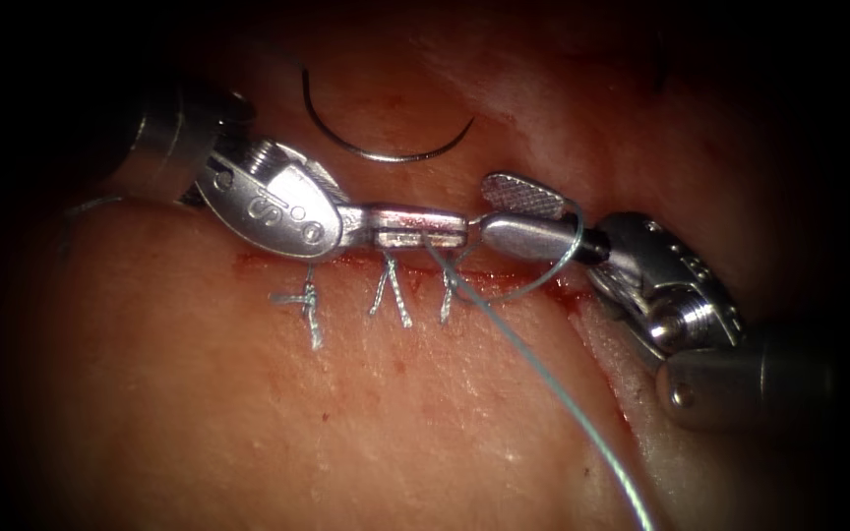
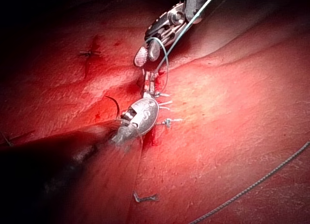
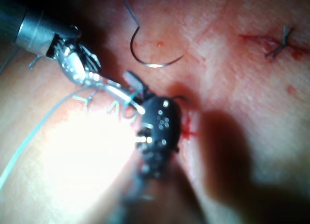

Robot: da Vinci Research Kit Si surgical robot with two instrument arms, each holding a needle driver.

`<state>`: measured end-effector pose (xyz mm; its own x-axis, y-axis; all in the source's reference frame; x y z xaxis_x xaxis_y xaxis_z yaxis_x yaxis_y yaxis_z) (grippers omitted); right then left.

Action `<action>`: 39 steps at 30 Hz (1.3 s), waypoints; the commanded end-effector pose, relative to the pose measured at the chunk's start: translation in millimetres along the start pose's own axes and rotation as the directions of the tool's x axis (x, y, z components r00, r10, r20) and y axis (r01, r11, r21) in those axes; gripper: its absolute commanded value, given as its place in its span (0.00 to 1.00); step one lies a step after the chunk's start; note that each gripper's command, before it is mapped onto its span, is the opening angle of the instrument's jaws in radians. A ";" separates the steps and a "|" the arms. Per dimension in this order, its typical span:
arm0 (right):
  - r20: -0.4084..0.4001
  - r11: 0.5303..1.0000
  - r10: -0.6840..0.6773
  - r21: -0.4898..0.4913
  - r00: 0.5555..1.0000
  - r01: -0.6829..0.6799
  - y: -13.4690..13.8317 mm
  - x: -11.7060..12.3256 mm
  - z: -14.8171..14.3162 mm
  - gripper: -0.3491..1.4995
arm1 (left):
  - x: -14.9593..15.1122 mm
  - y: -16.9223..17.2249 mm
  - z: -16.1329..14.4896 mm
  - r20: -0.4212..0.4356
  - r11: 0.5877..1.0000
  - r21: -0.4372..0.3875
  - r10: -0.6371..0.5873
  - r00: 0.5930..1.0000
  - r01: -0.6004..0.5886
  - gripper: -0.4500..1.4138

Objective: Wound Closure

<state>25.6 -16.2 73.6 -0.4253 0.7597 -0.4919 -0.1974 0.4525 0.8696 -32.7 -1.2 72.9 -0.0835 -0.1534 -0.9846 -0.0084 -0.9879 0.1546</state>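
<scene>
The cut (image 1: 533, 283) runs across the tissue (image 1: 248, 423), with three tied stitches (image 1: 391, 295) along it. My left tool (image 1: 455, 228) lies along the cut over the stitches, jaws shut on the thread (image 1: 543, 379), which trails off to the lower right. My right tool (image 1: 484, 208) meets it tip to tip with jaws open and nothing between them; a loop of thread (image 1: 571, 246) hangs round its lower jaw. The curved needle (image 1: 386, 147) lies free on the tissue beyond the cut, held by neither tool. It also lies by the left tool (image 2: 147, 86) as needle (image 2: 114, 105) and needle (image 3: 150, 59).
Red fluid lines the cut (image 1: 277, 261). An older stitch (image 2: 89, 53) sits on a separate short cut; the same stitch (image 3: 281, 45) lies away from the right tool (image 3: 160, 122). A cut end of thread (image 2: 145, 197) lies loose on the tissue. A long strand (image 2: 271, 171) crosses the tissue.
</scene>
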 end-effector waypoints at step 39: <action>-0.115 0.809 0.337 -0.473 0.934 -0.350 3.4 -6.7 -1.9 0.47 | -1.4 3.3 3.1 0.053 0.996 -0.084 0.030 0.998 -0.025 0.00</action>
<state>25.4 -20.3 79.4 -0.5691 0.8073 -0.1560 -0.4303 -0.1307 0.8932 -35.1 -4.2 74.5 -0.1382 -0.1805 -0.9738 0.0780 -0.9822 0.1710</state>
